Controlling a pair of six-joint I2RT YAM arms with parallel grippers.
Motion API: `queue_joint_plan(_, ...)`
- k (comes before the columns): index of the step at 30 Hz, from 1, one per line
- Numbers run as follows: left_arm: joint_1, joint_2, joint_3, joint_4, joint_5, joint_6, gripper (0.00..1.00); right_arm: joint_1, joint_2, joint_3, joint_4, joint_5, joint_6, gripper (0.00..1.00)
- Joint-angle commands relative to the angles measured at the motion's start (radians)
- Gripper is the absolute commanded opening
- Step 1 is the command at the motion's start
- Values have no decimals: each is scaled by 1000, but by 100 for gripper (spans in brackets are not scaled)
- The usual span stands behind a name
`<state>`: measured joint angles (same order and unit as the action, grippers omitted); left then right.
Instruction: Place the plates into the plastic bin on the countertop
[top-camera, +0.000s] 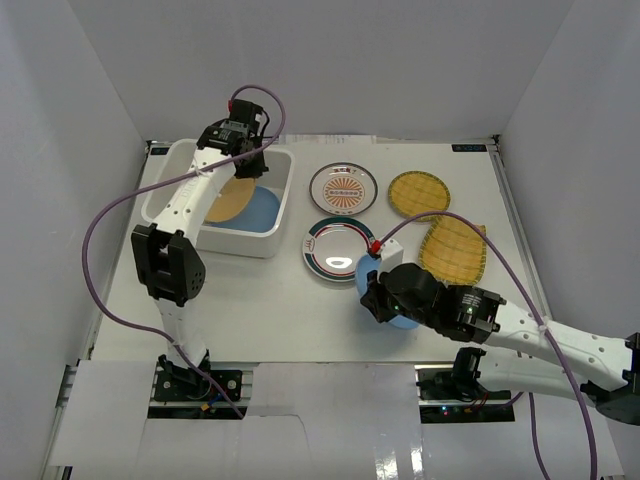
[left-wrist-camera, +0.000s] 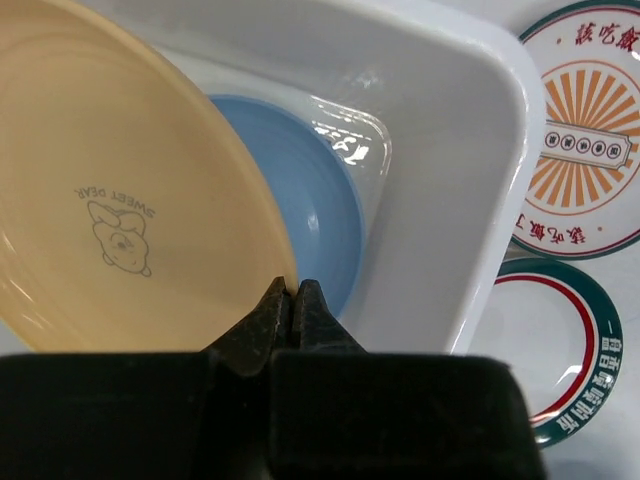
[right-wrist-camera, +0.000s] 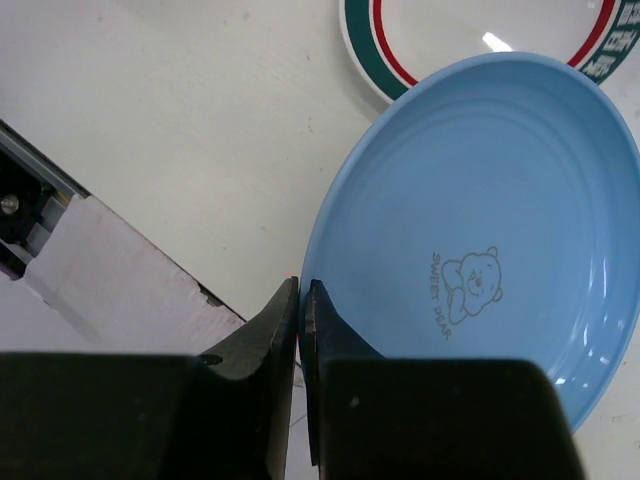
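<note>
Both clamped tight on plate rims. L gripper (left-wrist-camera: 295, 300) w/ yellow-orange plate (left-wrist-camera: 130, 200), tilted over plastic bin (left-wrist-camera: 450, 150), blue plate (left-wrist-camera: 320, 210) lying inside. R gripper (right-wrist-camera: 300, 300) w/ second blue plate (right-wrist-camera: 480, 240), just beside green-red rimmed plate (right-wrist-camera: 470, 30) on countertop (right-wrist-camera: 200, 130).

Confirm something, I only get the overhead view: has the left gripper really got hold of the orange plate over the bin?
Observer: Yes. The left wrist view shows the left gripper shut on the rim of the orange plate.
Operator: And the right arm? Its wrist hides the fingers from me.
Observer: The right gripper is shut on the rim of the blue plate.
Operator: Which face is toward that camera?
Observer: The face with the bear print.
</note>
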<state>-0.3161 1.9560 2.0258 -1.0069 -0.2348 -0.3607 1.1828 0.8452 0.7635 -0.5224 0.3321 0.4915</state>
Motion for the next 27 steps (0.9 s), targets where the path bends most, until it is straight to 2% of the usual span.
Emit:
queue_joint_plan(1, 34, -92, -128, 147, 86, 6, 4, 9, 38, 126, 62, 42, -93, 8)
queue_joint_plan(2, 41, -97, -169, 157, 125, 3, 17, 9, 67, 149, 70, 63, -109, 8)
queue_joint_plan(5, 57, -100, -188, 168, 178, 0, 34, 9, 112, 243, 91, 77, -163, 8)
queue_joint_plan(8, 64, -101, -193, 168, 178, 6, 42, 9, 175, 325, 125, 76, -203, 8)
queue_joint_plan(12, 71, -155, -119, 156, 147, 9, 69, 8, 270, 427, 174, 94, -269, 8)
queue_joint_plan(15, 71, -282, -70, 166, 82, -10, 83, 9, 363, 539, 193, 128, -364, 8)
queue_joint_plan(17, 71, -389, -114, 235, 60, -50, 84, 6, 458, 635, 229, 142, -419, 8)
queue_joint_plan(18, 71, -520, -155, 270, 58, -72, 84, 5, 491, 678, 229, 140, -465, 8)
queue_joint_plan(20, 71, -668, -335, 388, 58, -145, 86, -6, 590, 777, 274, 118, -523, 8)
queue_joint_plan(21, 71, -816, -398, 427, 68, -171, 86, -11, 621, 808, 294, 96, -580, 8)
queue_joint_plan(23, 71, -955, -580, 526, 89, -217, 88, -32, 692, 876, 344, 6, -632, 8)
queue_joint_plan(24, 71, -1074, -626, 550, 97, -259, 89, -41, 759, 934, 366, -33, -687, 8)
queue_joint_plan(26, 71, -1175, -720, 580, 111, -283, 90, -61, 868, 988, 419, -117, -725, 8)
queue_joint_plan(27, 71, -1219, -742, 582, 109, -305, 90, -71, 906, 1066, 420, -142, -732, 8)
